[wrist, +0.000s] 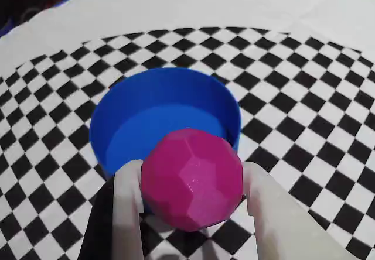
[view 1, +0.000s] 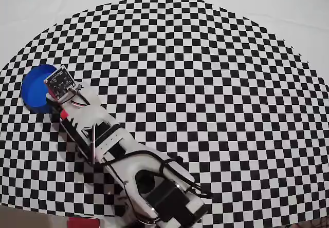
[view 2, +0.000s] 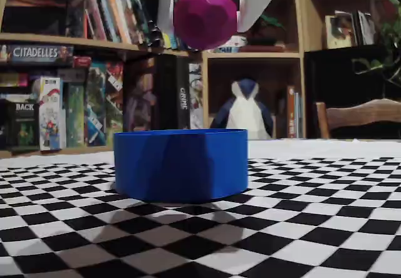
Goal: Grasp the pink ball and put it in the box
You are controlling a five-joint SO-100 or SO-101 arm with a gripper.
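Gripper (wrist: 193,184) pinching pink ball (wrist: 192,178) between white fingers (wrist: 128,213), held in the air above the box (wrist: 164,116), seemingly near its rim rather than centre, so a release now might clip the edge and bounce out

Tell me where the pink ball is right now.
The pink ball is clamped between the gripper's jaws, held in the air above the blue box in the fixed view; the wrist view shows it near the box's closer rim.
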